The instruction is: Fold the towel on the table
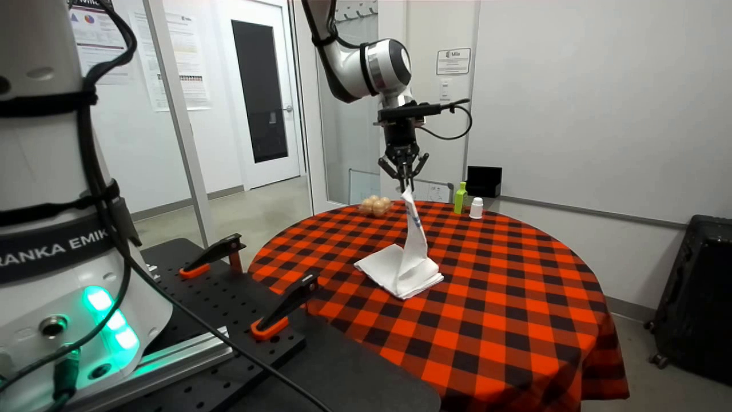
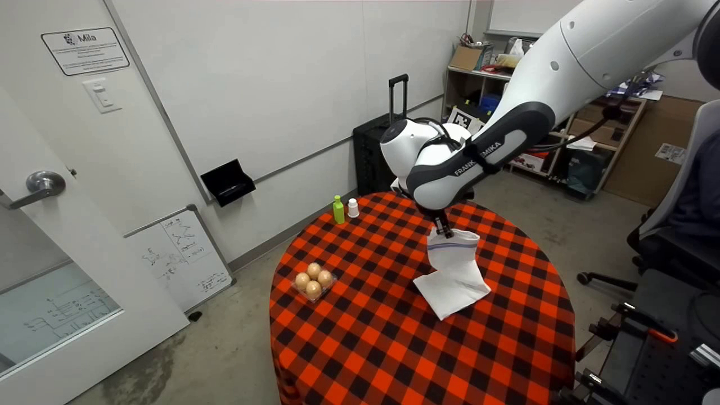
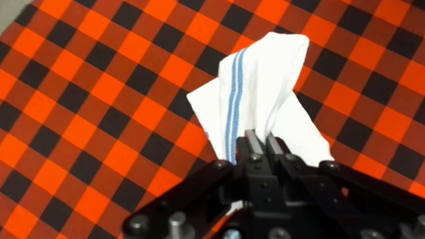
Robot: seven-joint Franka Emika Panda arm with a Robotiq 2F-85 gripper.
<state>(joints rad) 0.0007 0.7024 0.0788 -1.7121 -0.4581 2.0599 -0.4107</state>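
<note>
Towel [image 2: 454,289], white with blue stripes: near the middle of the tabletop [image 1: 503,320]; striped end raised, pinched tight in the end effector [image 3: 261,135]; remainder lying below.
Arm [image 2: 551,79]: lettered "FRANKA EMIKA", one letter largely under a black strap [image 2: 490,167]; upper part cut off at right in an exterior view.
Base [image 1: 51,166], near left: dark band [image 1: 57,250] reading "RANKA EMIK", both ends of the name incomplete; left side cut off.
Sign [image 2: 84,50], in both exterior views: headed "Mila"; lines beneath too small to read.
Small whiteboard [image 2: 180,253], left in an exterior view: handwriting and sketches, illegible.
Carton [image 2: 641,163], far right: white label [image 2: 671,153], unreadable.
Patterned sheet [image 2: 464,119], far, black and white: partly hidden behind the arm.
Eggs [image 2: 313,288], left of the towel: four visible.
Green bottle [image 2: 338,211] and white bottle [image 2: 353,209], far side of the tabletop: just beside each other.
Chair [image 2: 686,169], right: cut off; dark fabric [image 2: 702,194] on it hard to make out.
</note>
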